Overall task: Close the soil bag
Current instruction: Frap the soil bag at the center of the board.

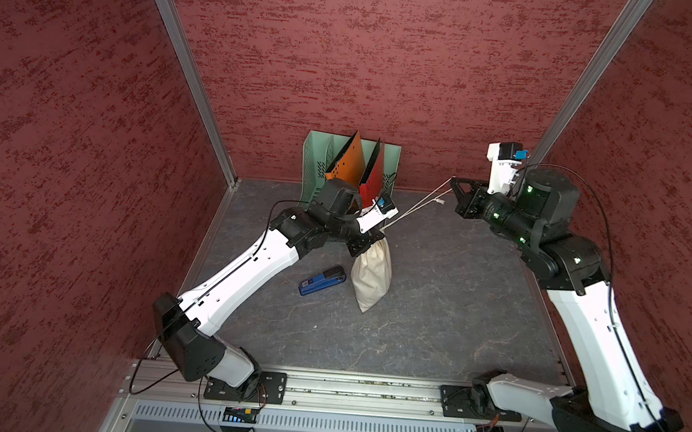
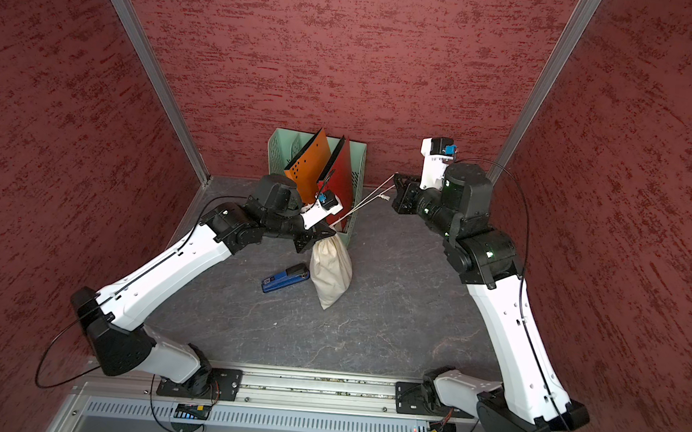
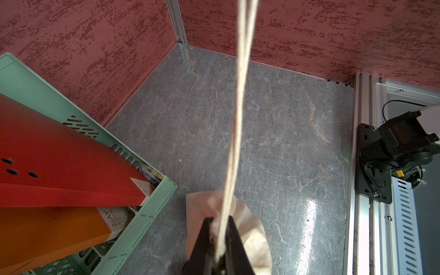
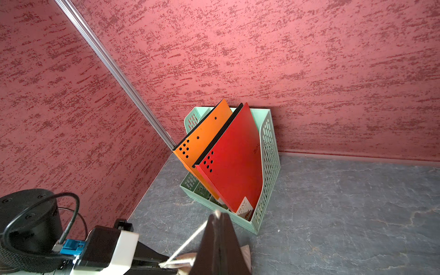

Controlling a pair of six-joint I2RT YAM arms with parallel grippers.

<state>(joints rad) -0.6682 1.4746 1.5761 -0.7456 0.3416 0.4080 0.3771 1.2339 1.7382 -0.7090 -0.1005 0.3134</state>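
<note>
1. The soil bag [image 1: 371, 275] is on the grey table [image 1: 433, 315] in mid-floor, its lower corner towards the arm bases. A blue stapler [image 1: 322, 281] lies just beside it, and they do not touch.
2. The left gripper [image 1: 366, 241] is clenched on the bag's gathered neck. The left wrist view shows its fingers [image 3: 202, 240] either side of the bunched cloth.
3. The cords [image 1: 416, 205] run taut from the neck, up and away.
4. The right gripper [image 1: 454, 181] is pinched tight on the far end of the cords, well apart from the bag.
5. My reading is that this is the cinching pull. It should go well if the left holds the neck firm and low while the right draws straight along the cord line (a sideways tug would likely drag or tip the bag).
6. The green file rack [image 1: 391, 157], with an orange folder [image 1: 346, 160] and a red folder [image 1: 373, 183], stands against the back wall just behind the left gripper. It leaves little room on that side, and the cords pass close by its front corner.
</note>
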